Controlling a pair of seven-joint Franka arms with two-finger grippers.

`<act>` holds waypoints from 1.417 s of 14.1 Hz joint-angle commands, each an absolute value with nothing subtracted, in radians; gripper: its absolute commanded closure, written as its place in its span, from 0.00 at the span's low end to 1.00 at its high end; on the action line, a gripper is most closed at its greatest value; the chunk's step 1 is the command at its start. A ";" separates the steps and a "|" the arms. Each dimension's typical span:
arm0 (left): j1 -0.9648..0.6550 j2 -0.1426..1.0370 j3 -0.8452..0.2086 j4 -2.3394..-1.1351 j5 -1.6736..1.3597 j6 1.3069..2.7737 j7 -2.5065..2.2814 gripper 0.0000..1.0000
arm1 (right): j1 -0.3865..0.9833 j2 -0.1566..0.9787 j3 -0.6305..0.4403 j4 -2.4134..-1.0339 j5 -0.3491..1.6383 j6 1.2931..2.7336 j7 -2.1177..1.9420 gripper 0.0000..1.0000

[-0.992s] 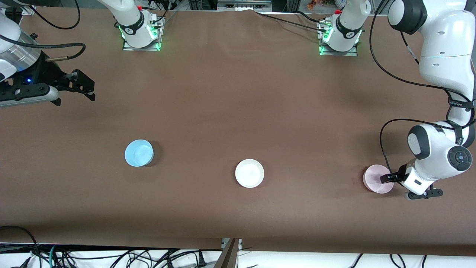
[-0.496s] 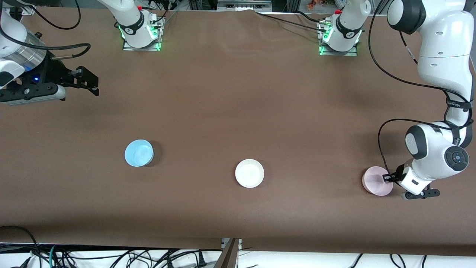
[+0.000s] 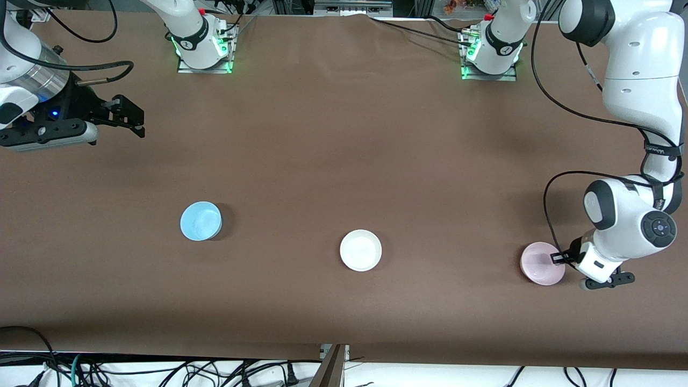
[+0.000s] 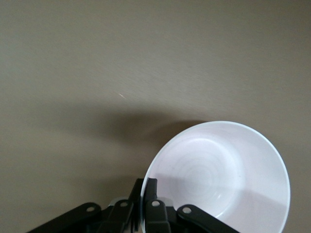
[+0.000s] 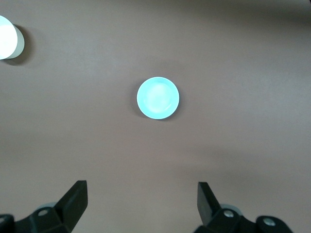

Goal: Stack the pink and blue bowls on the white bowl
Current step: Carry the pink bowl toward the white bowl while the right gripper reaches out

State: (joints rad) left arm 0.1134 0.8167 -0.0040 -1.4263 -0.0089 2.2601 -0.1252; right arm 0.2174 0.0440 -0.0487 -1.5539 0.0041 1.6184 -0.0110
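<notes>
Brown covering runs across the whole counter (image 3: pixel 344 134), and three small bowls sit on it in a loose row. At the left arm's end of the counter is the pink bowl (image 3: pixel 540 263), gripped by the left pincer (image 3: pixel 559 258): the left wrist view shows the two fingers (image 4: pixel 151 191) pinched narrow on the rim, one inside the wall and one outside, and there the bowl (image 4: pixel 216 174) looks tipped, casting a shadow on the covering beside it. I cannot tell whether its base touches the counter.

Near the middle of the counter, well apart from the pink one, the white bowl (image 3: pixel 360 250) stands upright with nothing in it. Farther along toward the right arm's end, and a little farther from the front camera, is the blue bowl (image 3: pixel 200 221), also upright with nothing in it.

Up over the counter at the right arm's end, well apart from the blue bowl, the right pincer (image 3: pixel 126 118) hangs in the air with its fingers spread wide and nothing between them. Its wrist camera looks down on the blue bowl (image 5: pixel 158 97), with the white bowl (image 5: pixel 7 37) at the picture's edge.
</notes>
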 commanded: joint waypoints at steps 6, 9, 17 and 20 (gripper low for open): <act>-0.142 0.644 0.003 -1.396 -0.003 1.991 -0.621 1.00 | 0.218 0.037 -0.054 -1.542 0.015 1.566 -0.012 0.00; -0.262 0.647 0.003 -1.335 -0.009 1.951 -0.864 1.00 | 0.215 0.044 -0.057 -1.542 0.017 1.563 -0.020 0.00; -0.471 0.687 0.003 -1.282 -0.096 1.959 -1.267 1.00 | 0.210 0.055 -0.057 -1.542 0.032 1.566 -0.020 0.00; -0.492 0.745 0.003 -1.212 -0.117 1.970 -1.435 1.00 | 0.210 0.055 -0.057 -1.542 0.032 1.563 -0.020 0.00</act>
State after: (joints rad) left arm -0.4769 0.6816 -0.0140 -1.3010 -0.0960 1.9743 -1.3458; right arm 0.2146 0.0519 -0.0555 -1.5542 0.0158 1.5790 -0.0111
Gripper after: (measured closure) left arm 0.960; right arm 0.000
